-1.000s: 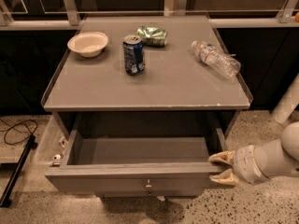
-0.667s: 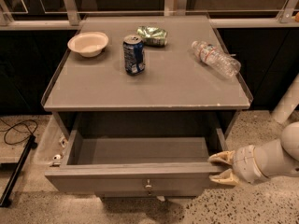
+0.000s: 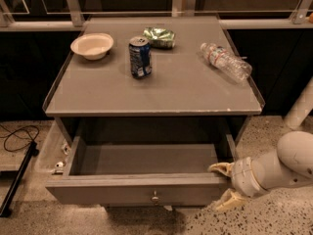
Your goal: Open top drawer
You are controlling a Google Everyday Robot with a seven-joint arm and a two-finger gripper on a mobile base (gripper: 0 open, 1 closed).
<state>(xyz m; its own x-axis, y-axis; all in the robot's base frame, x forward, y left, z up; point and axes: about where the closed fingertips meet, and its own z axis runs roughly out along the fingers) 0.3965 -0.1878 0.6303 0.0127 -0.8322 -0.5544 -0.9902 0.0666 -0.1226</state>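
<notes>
The top drawer (image 3: pixel 142 159) is a wide grey drawer pulled out from under the grey tabletop (image 3: pixel 186 89). Its plain grey inside shows and holds nothing. A small round metal knob (image 3: pixel 155 197) sits mid-front. My gripper (image 3: pixel 221 186) is at the drawer's right front corner, with the white arm reaching in from the right. Its two tan fingers are spread apart, one above the drawer's front edge and one below, holding nothing.
On the tabletop stand a blue can (image 3: pixel 140 57), a white bowl (image 3: pixel 92 45), a crumpled green bag (image 3: pixel 159 36) and a lying clear bottle (image 3: pixel 226 61). A black cable (image 3: pixel 17 137) lies on the speckled floor at left. Metal rails run behind the table.
</notes>
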